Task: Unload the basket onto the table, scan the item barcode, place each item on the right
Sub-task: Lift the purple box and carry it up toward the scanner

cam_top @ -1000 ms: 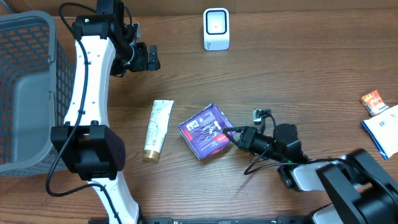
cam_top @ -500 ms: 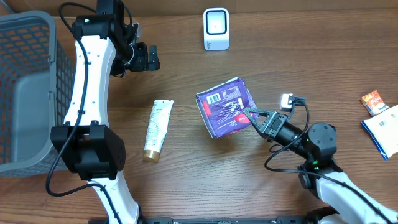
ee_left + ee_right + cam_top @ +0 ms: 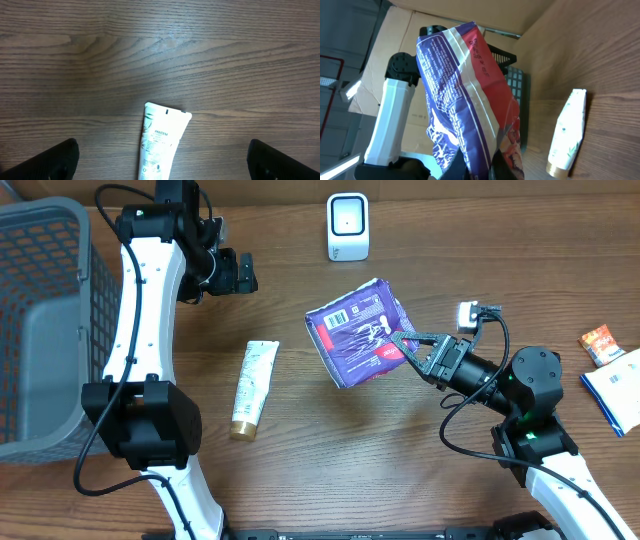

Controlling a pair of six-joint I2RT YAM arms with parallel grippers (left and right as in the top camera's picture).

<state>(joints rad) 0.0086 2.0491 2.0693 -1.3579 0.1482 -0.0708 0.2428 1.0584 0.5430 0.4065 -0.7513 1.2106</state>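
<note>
The purple packet (image 3: 358,332) looks like a soft, light, crinkly bag. I think it bends easily and could slip. It is up in the air above the counter (image 3: 330,470), pinched by one edge in the right jaws, which are pressed tight on it. Holding it further in would be steadier. Its white barcode label (image 3: 345,315) is at the end far from those jaws. The scanner (image 3: 347,227) stands well beyond that. The left jaws are spread wide, holding nothing.

The white tube (image 3: 161,142) reads "PANTENE"; print on the purple pack (image 3: 360,332) seems illegible.
</note>
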